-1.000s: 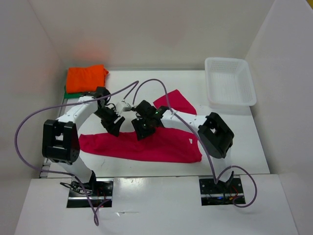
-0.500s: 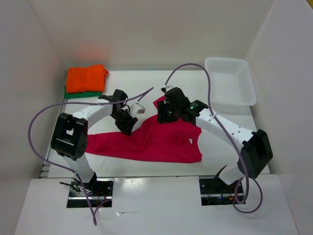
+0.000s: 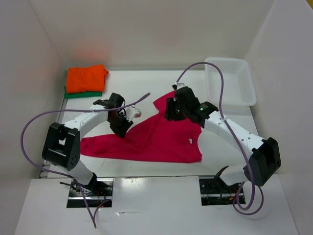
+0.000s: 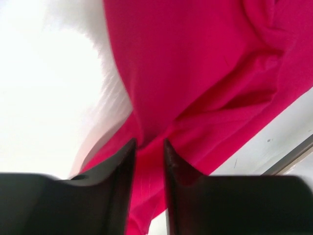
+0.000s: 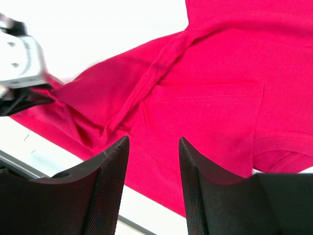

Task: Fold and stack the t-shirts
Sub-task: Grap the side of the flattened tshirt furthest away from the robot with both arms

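The soft, plain magenta-red cloth t-shirt [image 3: 159,143] lies rumpled across the counter's middle toward its near edge. The left gripper [image 4: 148,143] pinches a fold of it. The right gripper [image 5: 152,142] hovers, fingers spread, above its far part.

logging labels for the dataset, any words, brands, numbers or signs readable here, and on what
None can be read: the magenta t-shirt, orange t-shirt, green t-shirt and white basket show no print, label or number in any view.
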### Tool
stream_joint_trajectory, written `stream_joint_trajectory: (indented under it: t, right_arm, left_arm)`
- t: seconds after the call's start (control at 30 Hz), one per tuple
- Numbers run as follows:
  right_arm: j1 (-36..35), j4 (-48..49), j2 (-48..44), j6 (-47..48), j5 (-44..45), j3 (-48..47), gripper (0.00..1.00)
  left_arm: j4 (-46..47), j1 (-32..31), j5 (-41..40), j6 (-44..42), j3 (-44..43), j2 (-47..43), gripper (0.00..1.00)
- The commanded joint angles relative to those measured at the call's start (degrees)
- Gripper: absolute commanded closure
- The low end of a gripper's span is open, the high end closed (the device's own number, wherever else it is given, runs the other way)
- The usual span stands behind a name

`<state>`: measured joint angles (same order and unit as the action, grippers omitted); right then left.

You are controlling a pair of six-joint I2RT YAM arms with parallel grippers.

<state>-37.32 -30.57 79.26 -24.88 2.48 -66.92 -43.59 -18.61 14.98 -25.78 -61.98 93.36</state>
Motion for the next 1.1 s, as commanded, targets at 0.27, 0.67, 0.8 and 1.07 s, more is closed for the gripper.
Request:
stream_joint_trajectory:
  t: [0.27, 0.67, 0.8, 1.07]
  right_arm:
    - [0.3, 2.3, -2.0, -0.5, -0.5, 2.2, 0.49]
    - [0.8, 2.3, -4.4, -0.5, -0.6, 4.0, 0.49]
    - [0.8, 2.3, -4.9, -0.5, -0.6, 4.5, 0.49]
    - [0.8, 1.7, -5.4, -0.5, -0.6, 4.5, 0.49]
  left_arm:
    - [-0.3, -0.1, -6.0, 2.9, 2.6, -6.7, 0.64]
    - [-2.5, -4.1, -7.3, 1.0, 3.7, -7.4, 0.83]
    - [-3.9, -6.3, -9.0, -0.6, 5.9, -7.4, 0.83]
    - [-3.6, -11.9, -13.7, -2.3, 9.4, -3.4, 0.83]
